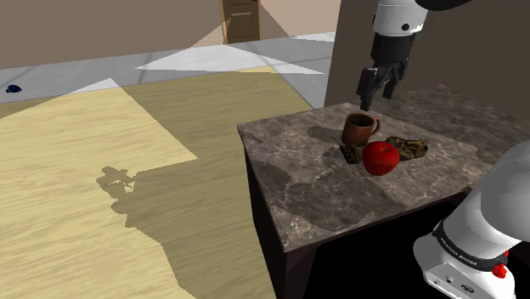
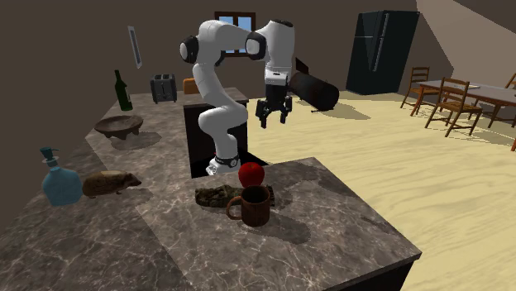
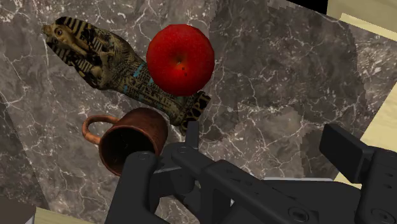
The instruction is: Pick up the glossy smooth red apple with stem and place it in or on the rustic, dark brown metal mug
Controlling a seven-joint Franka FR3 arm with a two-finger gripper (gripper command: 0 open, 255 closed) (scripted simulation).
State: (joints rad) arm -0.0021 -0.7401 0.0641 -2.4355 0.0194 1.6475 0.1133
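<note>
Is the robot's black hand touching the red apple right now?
Apart. In the shoulder view the gripper hangs in the air high above the apple, which sits on the tabletop.

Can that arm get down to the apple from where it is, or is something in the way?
Probably yes. The gripper hangs above the table, jaws open, with nothing between it and the apple, though the mug and figurine sit close beside it.

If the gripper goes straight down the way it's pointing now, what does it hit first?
Most likely the marble counter just beside the brown mug. The gripper hangs above them, and one finger might clip the mug's rim; depth is unclear.
</note>
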